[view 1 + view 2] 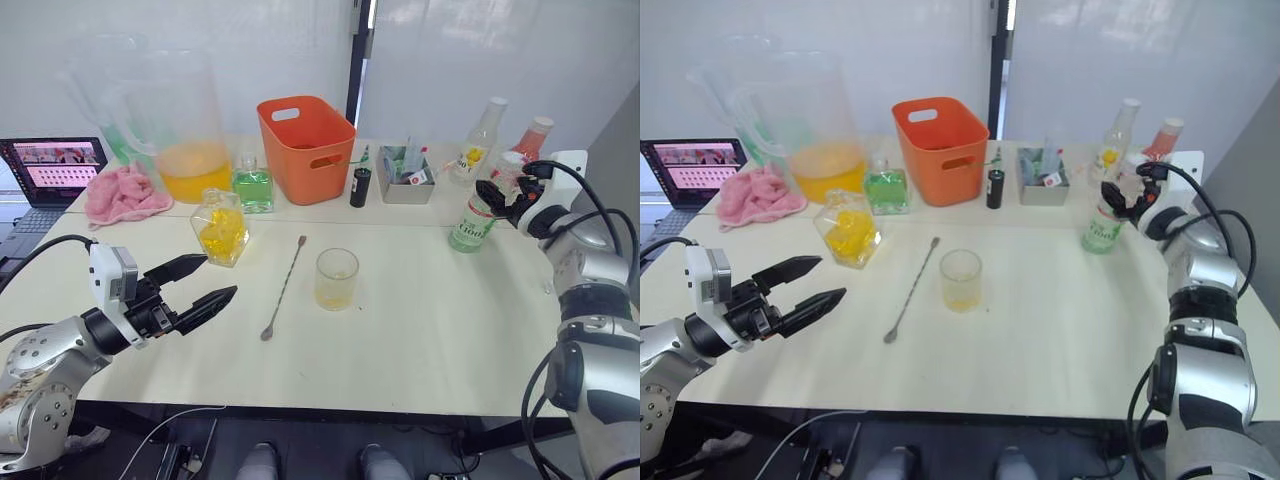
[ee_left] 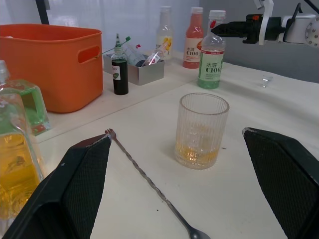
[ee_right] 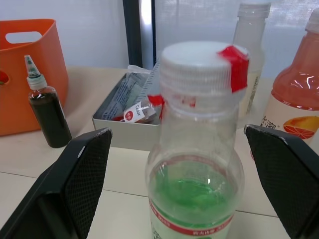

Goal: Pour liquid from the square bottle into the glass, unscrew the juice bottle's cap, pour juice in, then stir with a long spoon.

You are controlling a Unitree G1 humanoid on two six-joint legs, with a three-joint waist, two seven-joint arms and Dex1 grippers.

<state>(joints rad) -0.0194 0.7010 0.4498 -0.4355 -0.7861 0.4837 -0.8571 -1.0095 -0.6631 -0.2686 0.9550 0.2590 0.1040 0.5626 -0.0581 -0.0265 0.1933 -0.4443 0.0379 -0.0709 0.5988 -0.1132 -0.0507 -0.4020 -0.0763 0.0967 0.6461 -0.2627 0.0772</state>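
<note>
The spoon [image 1: 283,288] lies flat on the counter [image 1: 420,330], its long axis running from the near left to the far right: the small bowl end points toward the robot, the other end toward the orange bin [image 1: 305,147]. It sits between the decanter [image 1: 220,228] and the glass [image 1: 336,278], touching neither.

The glass stands upright just right of the spoon with a shallow layer of yellow liquid at its bottom. The decanter stands upright left of the spoon's far end, partly full of yellow liquid. Behind it a big pitcher [image 1: 185,125] holds orange liquid in its lower part, and a small flat bottle [image 1: 253,186] holds green liquid.

The juice bottle [image 1: 474,218] stands upright toward the counter's right side, its white cap [image 3: 197,59] on, with a red tab at the cap's edge and pale green liquid below the neck.

The left tool [image 1: 200,284] hovers low over the near left of the counter, fingers spread apart and holding nothing, pointing toward the spoon and glass. The right tool [image 2: 228,29] is at cap height beside the juice bottle; in the right wrist view its fingers [image 3: 82,169] stand wide apart on either side of the neck, not touching it.

A metal tray [image 1: 405,187] of small packets and a dark dropper bottle [image 1: 360,184] stand right of the bin.
</note>
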